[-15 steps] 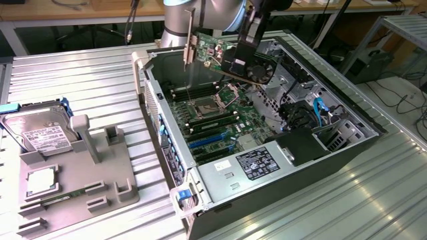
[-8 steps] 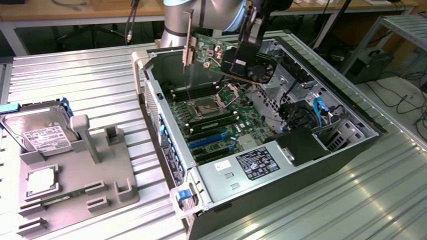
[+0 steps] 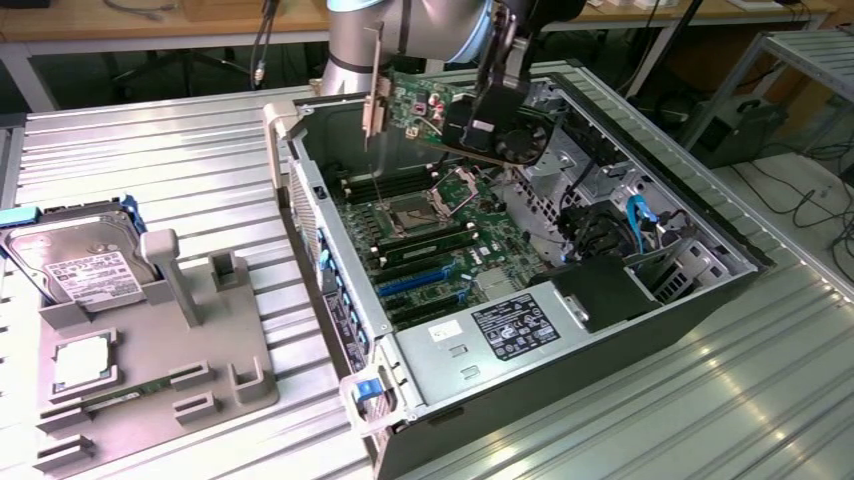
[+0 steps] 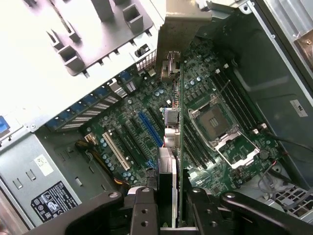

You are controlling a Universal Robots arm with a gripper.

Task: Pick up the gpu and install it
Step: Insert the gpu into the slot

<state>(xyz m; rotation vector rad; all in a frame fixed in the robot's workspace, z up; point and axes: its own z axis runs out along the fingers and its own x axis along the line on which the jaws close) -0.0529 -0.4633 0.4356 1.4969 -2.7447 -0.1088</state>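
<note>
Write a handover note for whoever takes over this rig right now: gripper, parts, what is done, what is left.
Gripper: shut on the gpu, holding it edge-down above the motherboard in the open case.
Done: gpu is lifted and over the case.
Left: card not yet seated; the blue expansion slots are empty.
Hard drive sits in the grey holder at the exterior view's left.
</note>
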